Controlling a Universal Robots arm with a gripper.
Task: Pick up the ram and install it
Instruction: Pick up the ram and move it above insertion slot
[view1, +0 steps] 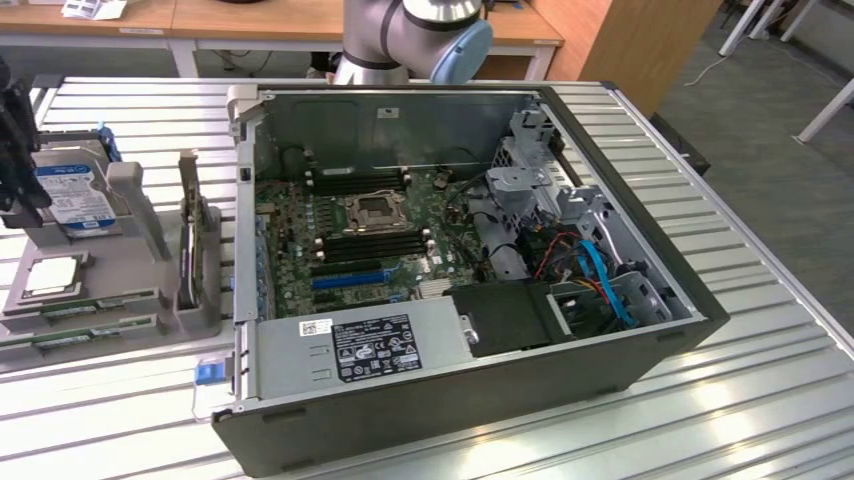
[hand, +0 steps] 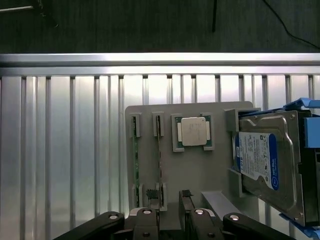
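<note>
Pincer (hand: 169, 200) hangs open over the ram (hand: 159, 155) in its gray holder (hand: 200, 170).

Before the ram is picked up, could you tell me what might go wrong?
The ram stands close beside a second stick in the grey holder; the open jaws might catch both. The processor lies right next to it, so a jaw could knock it. The memory slots flank the processor socket; a skewed insertion could strike it.
</note>
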